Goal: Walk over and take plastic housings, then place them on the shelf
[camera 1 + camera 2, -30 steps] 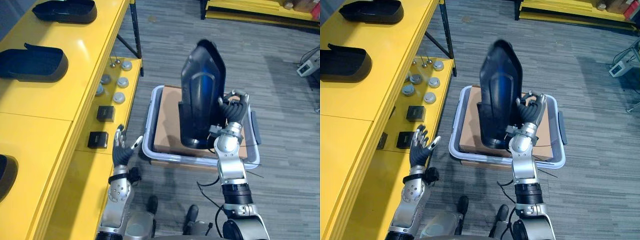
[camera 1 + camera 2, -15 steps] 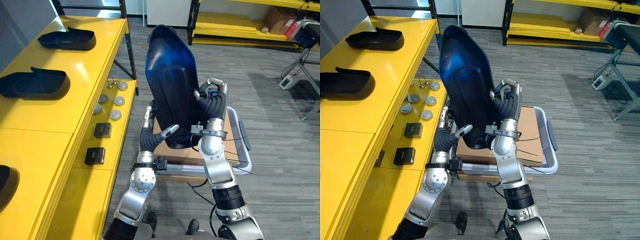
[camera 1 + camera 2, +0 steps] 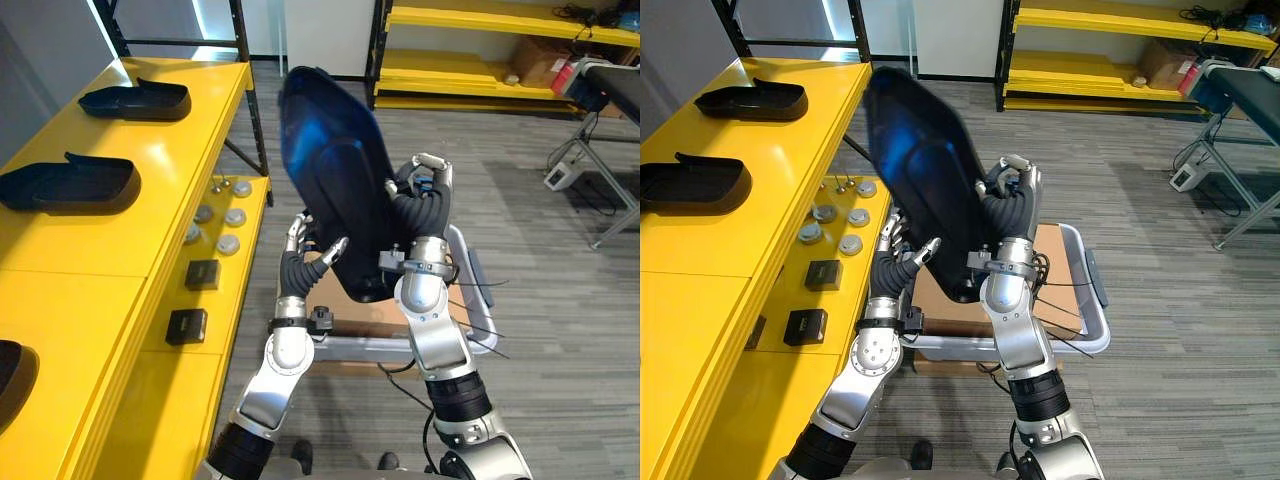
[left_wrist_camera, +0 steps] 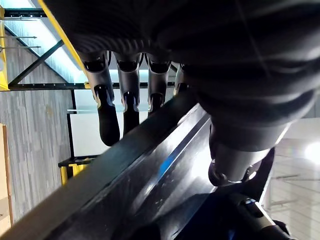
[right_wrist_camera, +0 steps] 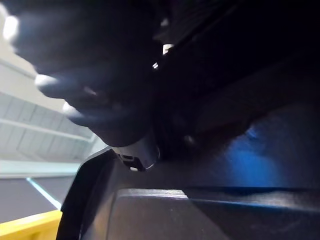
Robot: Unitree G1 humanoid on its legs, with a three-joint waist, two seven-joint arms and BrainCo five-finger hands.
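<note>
Plastic housing (image 3: 335,175) upright, right hand (image 3: 422,215) curled round its edge, left hand (image 3: 300,262) pinching opposite edge

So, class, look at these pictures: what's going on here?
The robot holds a large dark plastic housing upright in front of it, above a grey bin. Its right robot hand is curled round one edge, and its left robot hand pinches the other. Two more housings already lie on the yellow shelf to its left.
</note>
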